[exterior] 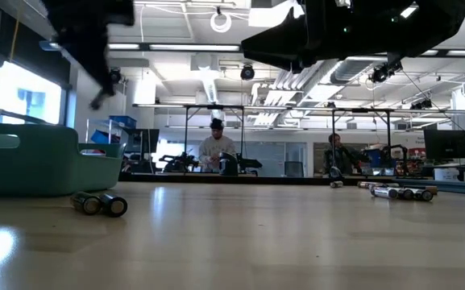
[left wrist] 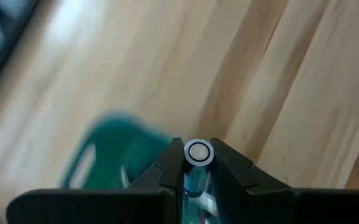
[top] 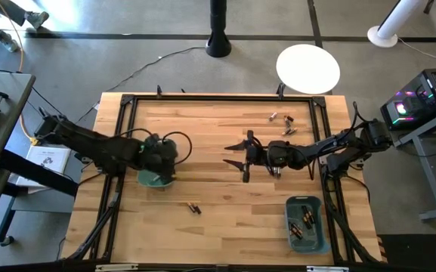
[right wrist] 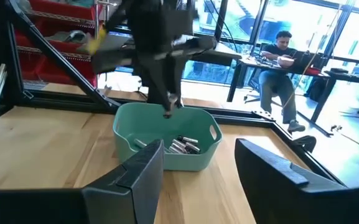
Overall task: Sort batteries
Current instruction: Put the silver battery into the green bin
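My left gripper (left wrist: pixel 198 163) hangs over the teal bin (top: pixel 156 180) near the table's left side, shut on a silvery-grey battery (left wrist: pixel 198 152). That bin (right wrist: pixel 167 140) holds several silvery batteries (right wrist: pixel 182 145). My right gripper (top: pixel 234 155) is open, hovering above the table's middle and facing the left bin; its fingers (right wrist: pixel 143 167) touch nothing. Two dark batteries (top: pixel 193 207) lie on the wood near the front. Several more batteries (top: pixel 282 122) lie toward the far right. A second teal bin (top: pixel 308 240) at the near right holds dark batteries. My left gripper pinches the silvery-grey battery between its two fingertips (left wrist: pixel 170 163). The battery lies across the fingers, with its round end (left wrist: pixel 198 151) facing the wrist camera. The fingers come from above, pointing down. The battery (right wrist: pixel 169 107) is lifted clear, above the left bin.
A black frame (top: pixel 225 98) borders the wooden table. The right arm (top: pixel 331 147) reaches in from the right edge. Bare wood lies between the two bins. People sit at desks (right wrist: pixel 279 53) in the room beyond the table.
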`<action>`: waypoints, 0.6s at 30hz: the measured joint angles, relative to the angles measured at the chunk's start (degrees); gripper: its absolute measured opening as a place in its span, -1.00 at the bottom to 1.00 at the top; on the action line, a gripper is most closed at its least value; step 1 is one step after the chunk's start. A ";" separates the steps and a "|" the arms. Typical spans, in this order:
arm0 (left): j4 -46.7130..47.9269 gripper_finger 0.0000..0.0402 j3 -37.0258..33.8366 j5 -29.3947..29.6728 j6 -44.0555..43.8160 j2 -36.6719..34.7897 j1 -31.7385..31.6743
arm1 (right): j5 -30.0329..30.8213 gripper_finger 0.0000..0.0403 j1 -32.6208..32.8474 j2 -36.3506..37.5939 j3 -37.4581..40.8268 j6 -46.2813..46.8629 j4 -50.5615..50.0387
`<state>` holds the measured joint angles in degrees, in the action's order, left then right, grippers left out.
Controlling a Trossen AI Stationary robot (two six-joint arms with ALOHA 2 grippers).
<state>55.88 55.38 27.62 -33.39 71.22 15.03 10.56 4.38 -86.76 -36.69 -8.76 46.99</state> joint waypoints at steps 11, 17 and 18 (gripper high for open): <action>-3.56 -0.77 -12.16 -9.83 -8.14 0.11 -0.07 | 0.00 -0.04 0.02 -0.02 0.00 0.83 -0.87; -7.34 -0.76 -15.90 -13.10 -6.86 0.06 -1.41 | 0.01 -0.04 0.15 -0.02 0.00 0.81 -0.93; -7.95 -0.76 -16.39 -13.57 -6.20 0.15 -1.86 | -0.01 -0.04 0.15 -0.02 0.00 0.81 -0.95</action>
<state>47.92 38.99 14.05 -39.60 71.37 13.17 10.55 4.54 -86.78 -36.69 -7.94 46.04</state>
